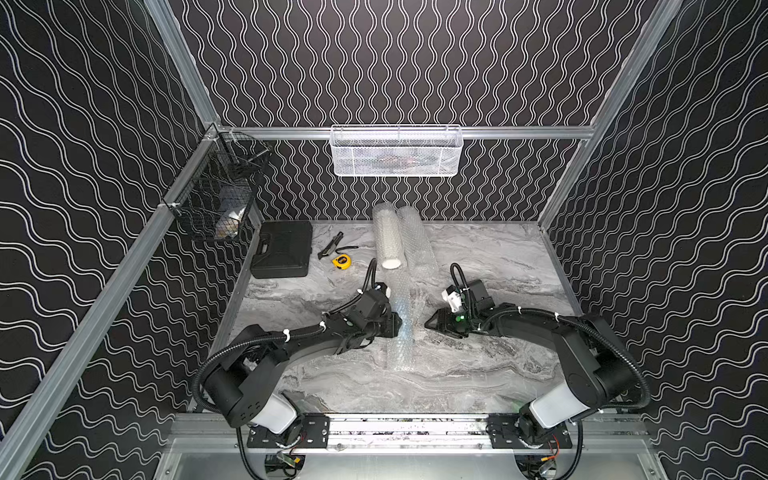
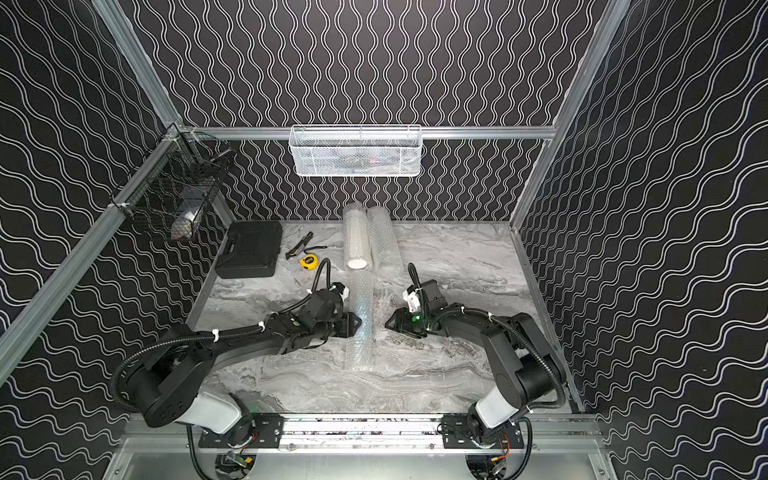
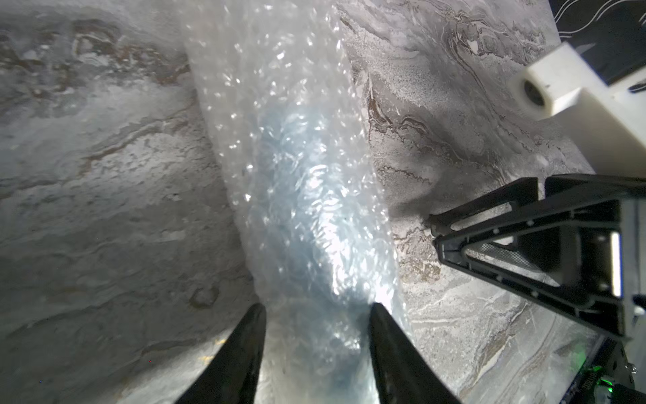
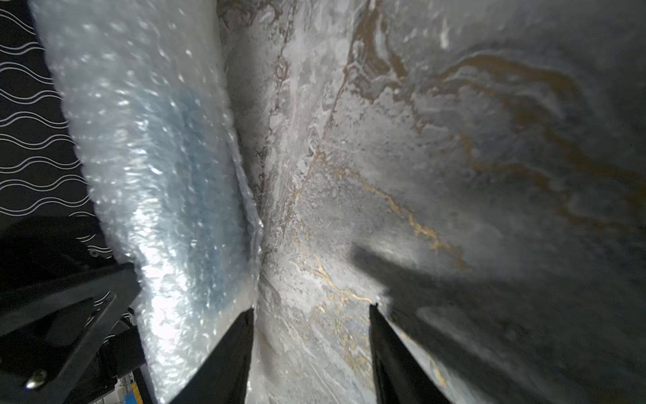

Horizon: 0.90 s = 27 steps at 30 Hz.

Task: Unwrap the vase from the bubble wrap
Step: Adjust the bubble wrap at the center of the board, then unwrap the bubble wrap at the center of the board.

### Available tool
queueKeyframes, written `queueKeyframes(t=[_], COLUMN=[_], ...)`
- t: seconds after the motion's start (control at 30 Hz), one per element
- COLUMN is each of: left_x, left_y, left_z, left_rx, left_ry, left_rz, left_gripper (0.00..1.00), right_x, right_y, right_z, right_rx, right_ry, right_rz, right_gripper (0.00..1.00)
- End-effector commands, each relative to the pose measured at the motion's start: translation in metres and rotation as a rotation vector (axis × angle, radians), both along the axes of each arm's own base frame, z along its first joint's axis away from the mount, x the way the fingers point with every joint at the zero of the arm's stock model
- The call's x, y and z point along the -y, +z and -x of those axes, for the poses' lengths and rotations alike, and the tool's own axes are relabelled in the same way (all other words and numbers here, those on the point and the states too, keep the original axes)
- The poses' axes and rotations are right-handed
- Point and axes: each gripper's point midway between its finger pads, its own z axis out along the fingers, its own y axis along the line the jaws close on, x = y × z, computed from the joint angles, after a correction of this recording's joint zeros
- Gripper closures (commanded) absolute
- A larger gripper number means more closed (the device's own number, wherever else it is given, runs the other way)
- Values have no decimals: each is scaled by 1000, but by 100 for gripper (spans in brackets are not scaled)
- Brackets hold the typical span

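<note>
A long tube of bubble wrap lies lengthwise at the middle of the marble table in both top views. A pale blue shape, the vase, shows dimly through the wrap. My left gripper comes in from the left and is shut on the wrapped tube, one finger on each side. Just right of the tube, my right gripper is low over the table with its jaws apart. Its near finger is at the wrap's loose edge, and only table shows between the fingers.
Two more bubble wrap rolls lie at the back, one round a white core. A black case, a cutter and a yellow tape measure sit at the back left. A white mesh basket and a black wire basket hang on the walls.
</note>
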Motion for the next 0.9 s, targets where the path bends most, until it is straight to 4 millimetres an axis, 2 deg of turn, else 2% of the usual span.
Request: queueKeyframes(t=[0.0,0.37,0.67,0.87], left_x=[-19,-32,-28,-19], left_y=[-19,-26,-26,-26], left_z=[15,21,23,26], left_rx=[-71,-89,-96,-106], left_ry=[19,28,1,-37], left_rz=[-66,-85,-71,-35], left_gripper=[49,49,49,49], right_x=[-15,-40,-52,-56], right_y=[4,0,4,-4], right_z=[-1,-1,-7,-17], right_rx=[7,-5,2,-13], right_ry=[18,65,70,55], right_rz=[-30,-61,-106,-95], right_gripper=[50,53,56,64])
